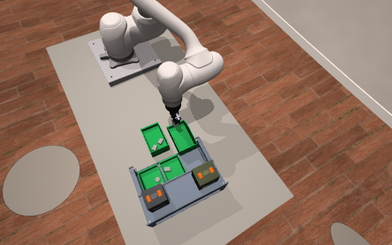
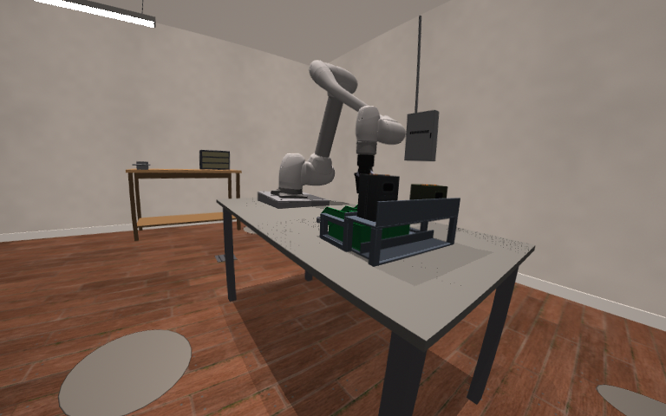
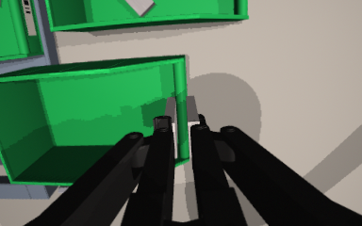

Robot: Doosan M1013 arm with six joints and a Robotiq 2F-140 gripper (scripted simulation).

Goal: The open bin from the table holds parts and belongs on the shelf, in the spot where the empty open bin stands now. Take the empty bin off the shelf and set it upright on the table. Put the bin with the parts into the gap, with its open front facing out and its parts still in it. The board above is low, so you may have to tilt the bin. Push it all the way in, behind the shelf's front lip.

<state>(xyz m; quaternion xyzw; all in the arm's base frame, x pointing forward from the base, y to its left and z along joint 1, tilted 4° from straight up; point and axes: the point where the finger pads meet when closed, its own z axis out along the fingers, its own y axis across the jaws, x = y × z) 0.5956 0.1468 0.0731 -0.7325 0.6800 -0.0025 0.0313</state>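
Observation:
My gripper (image 1: 176, 120) (image 3: 181, 109) is shut on the near end wall of the empty green bin (image 1: 181, 138) (image 3: 94, 113). The bin is upright, and its far end still reaches over the front of the grey shelf (image 1: 185, 190) (image 2: 417, 211). I cannot tell whether it rests on the table or hangs just above it. The green bin with parts (image 1: 150, 137) (image 3: 141, 16) stands on the table (image 1: 115, 115) right beside it, with two grey parts (image 1: 157, 144) inside. In the exterior view a dark case hides my fingers.
Two more green bins (image 1: 148, 177) (image 1: 172, 169) with parts sit in the shelf's left slots. A dark grey case (image 1: 155, 197) and an olive case (image 1: 206, 174) stand on the shelf's top board. The arm's base plate (image 1: 124, 72) is at the table's far end.

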